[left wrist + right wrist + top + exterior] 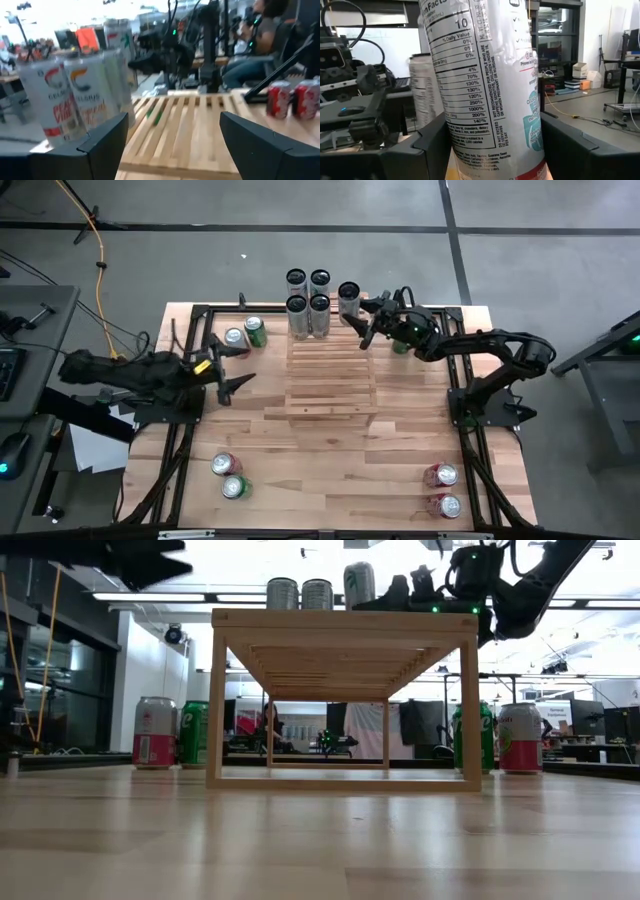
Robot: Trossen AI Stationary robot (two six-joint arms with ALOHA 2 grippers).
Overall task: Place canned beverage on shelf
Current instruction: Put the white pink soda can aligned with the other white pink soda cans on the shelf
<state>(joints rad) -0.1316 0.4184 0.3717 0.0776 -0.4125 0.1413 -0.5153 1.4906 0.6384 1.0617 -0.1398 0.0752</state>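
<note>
- Where the table edge sits nearest the camera in the overhead shot, two cans lie at the left corner and two red cans at the right corner, all well apart from the rack.
- Shelf stands mid-table, pale slats, between the two arms.
- Left gripper hangs just left of the shelf, fingers spread, nothing between them; its wrist camera looks across the slats with both fingers wide apart.
- Two more cans stand on the table beyond the left gripper, one silver-topped, one green.
- Right gripper is at the far right corner of the shelf, jaws pinching a tall white can; the can is upright.
- Right wrist camera: that can fills the gap between the fingers, nutrition label facing the lens.
- Low camera: held can sits level with the top step, just right of the others; can't tell if its base is touching the wood.
- Four tall cans are in a two-by-two block on the far end of the shelf, just left of the held one.
- A green can and a red-and-white can stand on the table behind the right side of the shelf.
- A seated person shows in the room beyond the table.
</note>
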